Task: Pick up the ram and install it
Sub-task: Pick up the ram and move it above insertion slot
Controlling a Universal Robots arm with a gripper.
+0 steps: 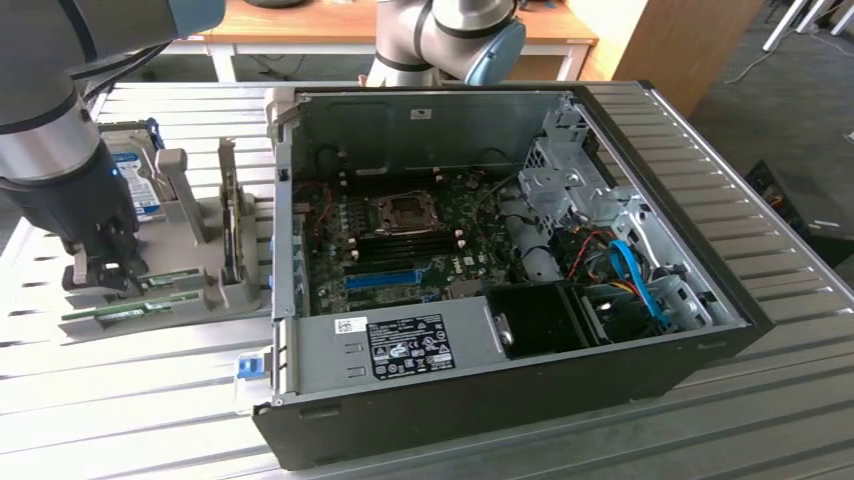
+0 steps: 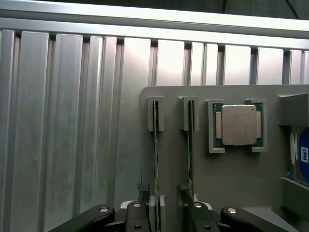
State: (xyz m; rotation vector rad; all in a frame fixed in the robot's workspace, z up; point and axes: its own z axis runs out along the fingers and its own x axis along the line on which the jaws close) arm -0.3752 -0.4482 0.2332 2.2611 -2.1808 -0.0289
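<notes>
Two ram sticks stand edge-up in the grey holder, beside one processor and one hard drive — gripper spread low over them, ribbed table bare alongside the holder's edge.

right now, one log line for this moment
gripper open | astride ram | ram upright in holder | not lifted

Ribbed metal table bears a grey holder and open computer case.

Thin green ram — on edge, slotted in the grey rack.
</notes>
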